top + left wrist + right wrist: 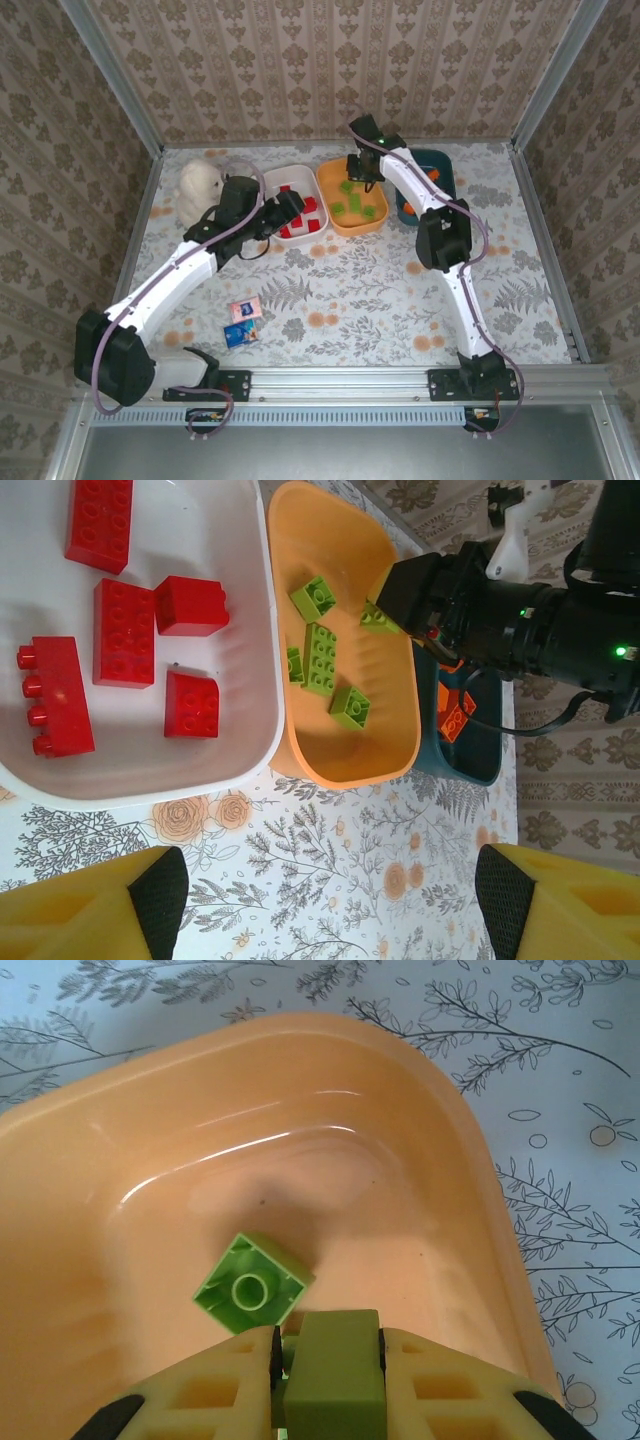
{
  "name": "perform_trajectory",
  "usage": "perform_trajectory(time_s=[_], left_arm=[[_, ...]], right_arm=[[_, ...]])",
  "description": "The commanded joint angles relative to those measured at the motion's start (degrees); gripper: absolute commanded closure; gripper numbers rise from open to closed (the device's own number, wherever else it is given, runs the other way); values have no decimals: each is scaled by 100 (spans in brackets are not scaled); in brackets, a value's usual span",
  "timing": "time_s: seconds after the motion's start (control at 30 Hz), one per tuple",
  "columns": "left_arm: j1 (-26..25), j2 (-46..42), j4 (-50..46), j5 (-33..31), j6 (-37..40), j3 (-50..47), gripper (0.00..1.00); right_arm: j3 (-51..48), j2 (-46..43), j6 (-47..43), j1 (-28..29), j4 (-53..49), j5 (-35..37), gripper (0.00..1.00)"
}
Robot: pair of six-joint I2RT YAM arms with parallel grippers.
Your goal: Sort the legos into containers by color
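Observation:
The white bin (245,715) holds several red bricks (124,632). Beside it, several green bricks (320,658) lie in the orange bin (392,735). The dark teal bin (482,762) has an orange brick (457,716) and is partly hidden by the right arm. My right gripper (330,1345) hangs low inside the orange bin (130,1160), shut on a green brick (333,1385), just behind an upturned green brick (252,1286). My left gripper (330,900) is open over the patterned table in front of the bins, holding nothing. From above, the left gripper (293,206) is by the white bin (275,180).
A white plush bear (200,188) sits at the back left beside the white bin. Two flat printed squares (241,321) lie on the table near the left arm. Metal rails and wallpapered walls bound the table on all sides.

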Motion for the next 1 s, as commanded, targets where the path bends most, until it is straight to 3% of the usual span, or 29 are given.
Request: perform_trajectory(time_s=[0.0, 0.2, 0.47, 0.7, 0.87, 0.97], left_arm=[[29, -192, -83, -36, 78, 17, 21], [29, -359, -254, -110, 76, -21, 21], [60, -675, -440, -158, 59, -117, 21], [99, -946, -619, -180, 68, -166, 21], [143, -1251, -956, -312, 121, -173, 21], [186, -1559, -1247, -429, 185, -249, 21]], right_arm=[[223, 270, -101, 14, -295, 225, 79], [303, 401, -160, 10, -255, 179, 70], [611, 89, -266, 58, -380, 268, 45], [534, -873, -343, 292, -334, 545, 44], [-570, -2102, -218, 368, 201, 624, 45], [-1887, -3190, -169, 418, 838, 800, 44]])
